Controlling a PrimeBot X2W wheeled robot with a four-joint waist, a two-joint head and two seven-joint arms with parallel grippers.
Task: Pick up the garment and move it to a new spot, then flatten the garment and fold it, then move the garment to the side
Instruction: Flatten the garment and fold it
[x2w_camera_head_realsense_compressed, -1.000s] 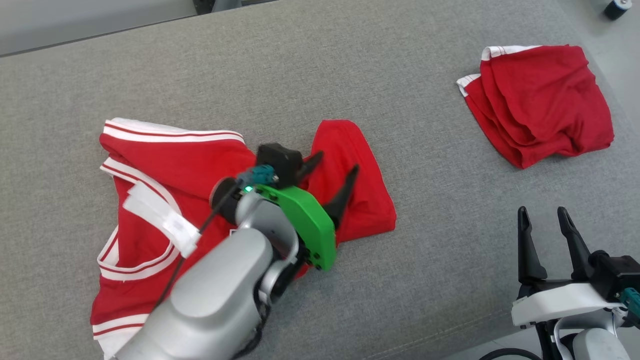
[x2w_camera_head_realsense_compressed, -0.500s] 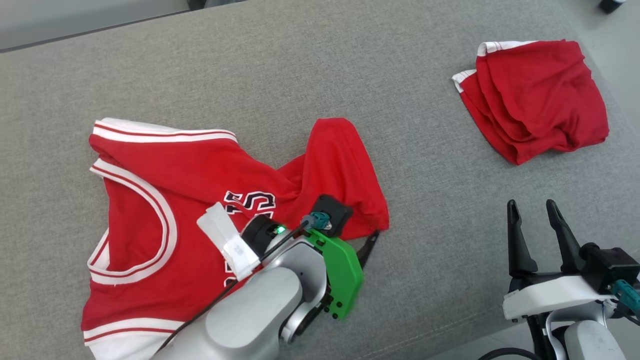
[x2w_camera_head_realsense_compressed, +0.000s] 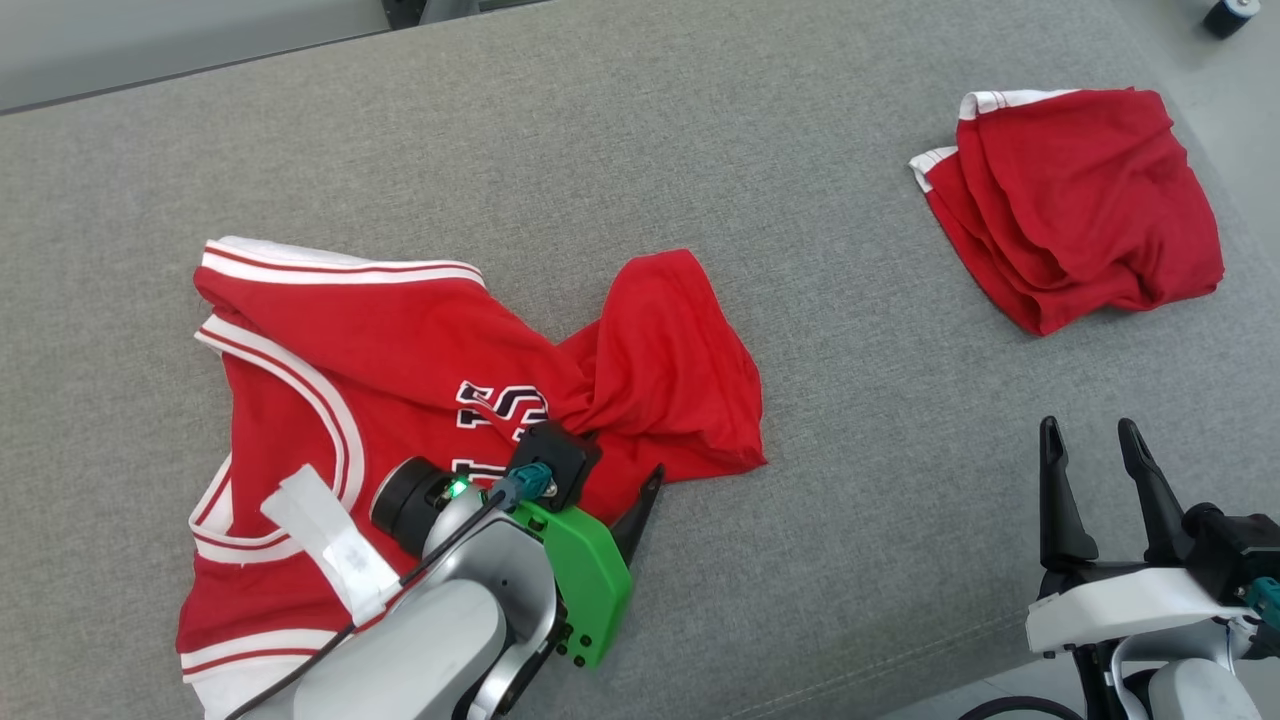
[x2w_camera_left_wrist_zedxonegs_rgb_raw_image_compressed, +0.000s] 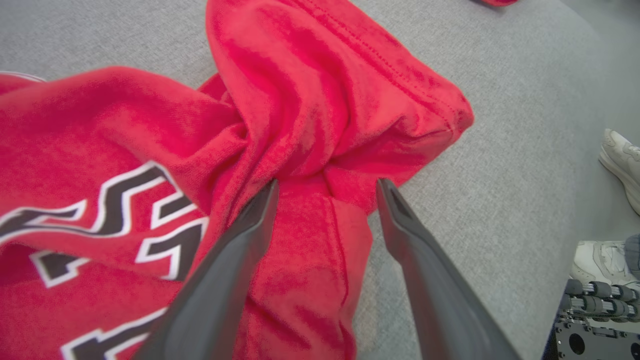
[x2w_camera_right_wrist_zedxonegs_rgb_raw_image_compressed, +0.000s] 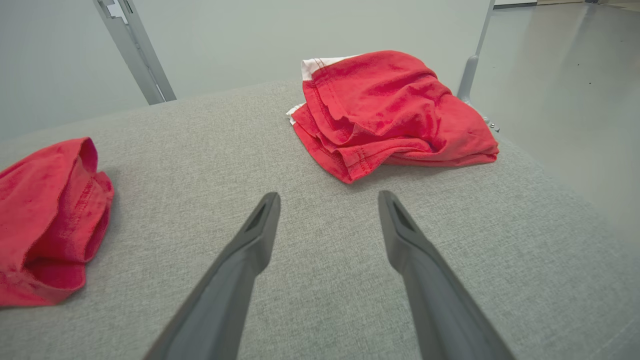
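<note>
I'm finding the crumpled red white-trimmed jersey (x2w_camera_head_realsense_compressed: 400, 360) lying unflattened and unfolded on the grey fabric bench (x2w_camera_head_realsense_compressed: 700, 130). My left tool (x2w_camera_left_wrist_zedxonegs_rgb_raw_image_compressed: 327, 184), at seven o'clock, and right tool (x2w_camera_head_realsense_compressed: 1088, 425) are gaping wide, gripping nothing.

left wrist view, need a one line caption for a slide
Open left gripper poised at a twisted fold of the crumpled red jersey on the grey fabric surface.

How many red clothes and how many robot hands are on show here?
Red clothes: 2, the rumpled jersey and the folded garment.
Robot hands: 2, the left hand and the right hand, both open.
Total: 4.
</note>
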